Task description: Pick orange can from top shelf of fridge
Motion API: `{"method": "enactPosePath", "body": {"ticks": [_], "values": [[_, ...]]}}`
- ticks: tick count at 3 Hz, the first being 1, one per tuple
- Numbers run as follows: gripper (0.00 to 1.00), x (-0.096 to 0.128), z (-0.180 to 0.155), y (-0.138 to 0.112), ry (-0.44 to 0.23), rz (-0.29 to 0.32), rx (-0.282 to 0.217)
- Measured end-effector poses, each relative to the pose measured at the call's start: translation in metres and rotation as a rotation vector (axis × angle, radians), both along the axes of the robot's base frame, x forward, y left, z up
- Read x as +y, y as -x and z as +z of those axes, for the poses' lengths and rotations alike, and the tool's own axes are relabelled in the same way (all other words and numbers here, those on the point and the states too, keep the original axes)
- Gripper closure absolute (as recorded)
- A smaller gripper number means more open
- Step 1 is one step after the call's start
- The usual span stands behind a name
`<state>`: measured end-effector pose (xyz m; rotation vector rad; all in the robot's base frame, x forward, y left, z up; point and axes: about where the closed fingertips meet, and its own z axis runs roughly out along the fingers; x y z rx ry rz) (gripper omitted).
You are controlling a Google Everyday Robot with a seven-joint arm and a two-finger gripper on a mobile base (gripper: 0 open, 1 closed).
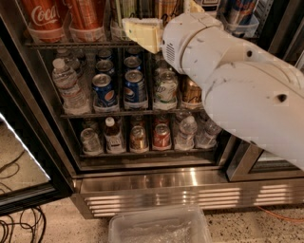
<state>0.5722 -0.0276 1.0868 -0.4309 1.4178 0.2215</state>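
The fridge point(156, 194) stands open in front of me. Its top shelf point(61, 43) is a wire rack with clear trays of tall cans. The orange can point(168, 6), amber-gold, shows only partly at the upper edge, behind my arm. My gripper point(161, 16) is at top-shelf height with a cream finger point(142, 32) just left of the can and the other finger point(194, 5) to its right. It looks open and holds nothing. The big white arm hides the right part of the shelves.
A red Coca-Cola can point(42, 16) and a red-orange tall can point(85, 16) stand left on the top shelf. Lower racks hold short cans point(135, 88) and water bottles point(66, 85). The open door point(28, 156) is at left, cables point(19, 228) on the floor, a clear plastic bin point(159, 228) below.
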Motion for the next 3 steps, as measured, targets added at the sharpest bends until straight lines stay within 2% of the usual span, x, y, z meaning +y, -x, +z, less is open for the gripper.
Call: {"method": "enactPosePath", "body": {"ticks": [2,3], "values": [[0.19,-0.027,-0.015,-0.008,0.050,-0.089,0.003],[0.19,-0.026,-0.018,-0.013,0.070,-0.126,-0.010]]}}
